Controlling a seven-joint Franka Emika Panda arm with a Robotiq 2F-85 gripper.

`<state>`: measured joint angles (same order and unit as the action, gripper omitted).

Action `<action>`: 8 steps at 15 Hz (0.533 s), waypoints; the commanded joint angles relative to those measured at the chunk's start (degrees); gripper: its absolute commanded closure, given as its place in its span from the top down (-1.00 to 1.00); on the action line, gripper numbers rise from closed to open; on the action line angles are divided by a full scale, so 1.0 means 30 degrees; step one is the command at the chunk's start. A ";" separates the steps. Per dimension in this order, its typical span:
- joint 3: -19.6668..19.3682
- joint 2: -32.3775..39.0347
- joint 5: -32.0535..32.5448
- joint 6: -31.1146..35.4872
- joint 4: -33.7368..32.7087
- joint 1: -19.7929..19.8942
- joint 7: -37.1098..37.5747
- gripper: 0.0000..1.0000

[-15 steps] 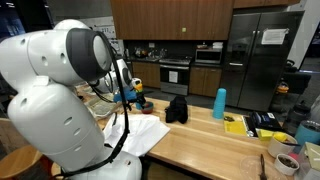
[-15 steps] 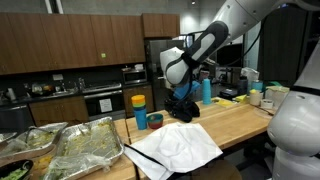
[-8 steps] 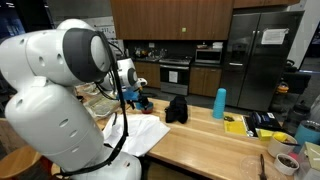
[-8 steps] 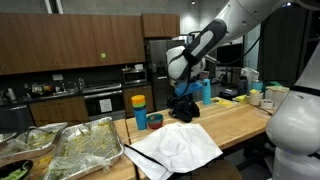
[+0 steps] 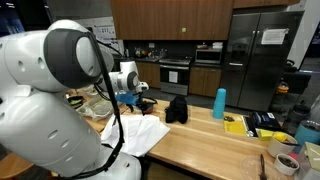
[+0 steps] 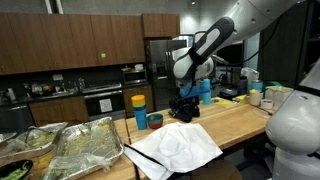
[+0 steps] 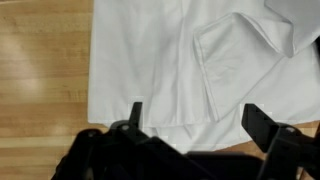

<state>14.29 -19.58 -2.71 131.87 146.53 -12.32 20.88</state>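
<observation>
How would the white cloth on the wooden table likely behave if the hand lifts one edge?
The white cloth would probably be floppy: in the wrist view it lies in soft folds and overlapping layers. It looks thin and flat on the wooden table, so likely light. Pushed sideways, it may bunch up rather than slide whole.

White cloth (image 7: 190, 70): plain, unmarked, opaque. It lay flat on the wooden bench (image 7: 40, 80), spread loosely rather than neatly folded. Several layers overlapped, and a smaller flap was doubled over toward one corner, its folded edges standing out as soft ridges. Shallow creases crossed the surface. One long edge ran straight against bare wood. In both exterior views the cloth (image 6: 178, 148) sat at the bench's end, one portion appearing to reach the bench edge.
</observation>
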 commanded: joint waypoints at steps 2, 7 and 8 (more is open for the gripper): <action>-0.0431 -0.1171 -0.0622 0.0169 0.1634 0.0625 0.0038 1.00; -0.1015 -0.1297 -0.0280 0.0936 0.2926 0.1751 0.0033 1.00; -0.1191 -0.1173 -0.0363 0.1224 0.3154 0.1944 -0.0085 1.00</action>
<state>11.95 -21.64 -3.58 133.30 153.22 -8.04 20.93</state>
